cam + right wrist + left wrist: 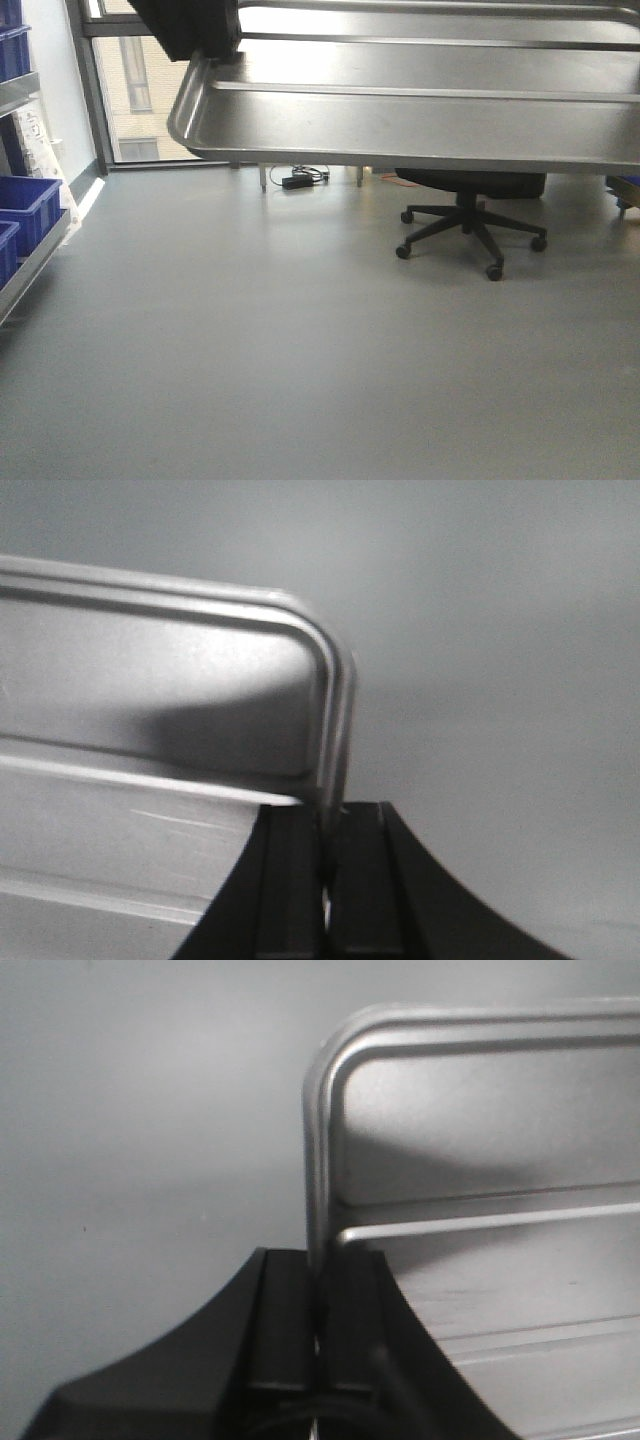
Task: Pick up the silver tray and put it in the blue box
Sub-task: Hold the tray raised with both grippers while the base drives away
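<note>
The silver tray [420, 100] is held up in the air across the top of the front view, shiny, with raised rim and long ribs. My left gripper [320, 1260] is shut on the tray's left rim [318, 1160]; it shows as a black block at the top left of the front view [195, 30]. My right gripper [326, 815] is shut on the tray's right rim [335, 730]. The tray's ribbed base shows in both wrist views. The large blue box is out of view.
A black office chair [470, 215] stands on the grey floor behind the tray. Small blue bins [25, 205] sit on a shelf rack at the left. A power strip with cables [300, 180] lies by the window [135, 90].
</note>
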Available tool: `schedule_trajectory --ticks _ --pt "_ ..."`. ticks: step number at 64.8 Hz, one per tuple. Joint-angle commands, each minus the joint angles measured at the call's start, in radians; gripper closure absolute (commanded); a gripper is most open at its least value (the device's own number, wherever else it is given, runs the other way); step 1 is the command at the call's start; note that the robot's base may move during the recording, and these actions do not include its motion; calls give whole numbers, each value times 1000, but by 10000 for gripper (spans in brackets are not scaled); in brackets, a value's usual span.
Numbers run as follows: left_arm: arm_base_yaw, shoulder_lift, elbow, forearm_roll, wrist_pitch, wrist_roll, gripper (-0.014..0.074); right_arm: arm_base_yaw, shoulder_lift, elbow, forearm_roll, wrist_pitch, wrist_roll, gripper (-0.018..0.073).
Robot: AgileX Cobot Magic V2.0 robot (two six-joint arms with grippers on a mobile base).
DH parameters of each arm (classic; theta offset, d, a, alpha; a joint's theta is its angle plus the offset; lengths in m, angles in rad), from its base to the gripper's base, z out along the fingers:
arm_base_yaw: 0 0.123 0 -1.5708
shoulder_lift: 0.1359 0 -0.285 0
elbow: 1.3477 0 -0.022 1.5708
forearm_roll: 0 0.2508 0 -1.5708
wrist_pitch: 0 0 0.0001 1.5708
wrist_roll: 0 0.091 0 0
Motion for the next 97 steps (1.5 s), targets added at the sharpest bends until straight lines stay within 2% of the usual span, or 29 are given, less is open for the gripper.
schedule_trajectory --ticks 1,97 --pt "-3 -42 -29 56 15 7 701 -4 -26 -32 -51 -10 -15 502" --pt "-3 -42 -29 54 15 7 701 -4 -26 -32 -51 -3 -15 502"
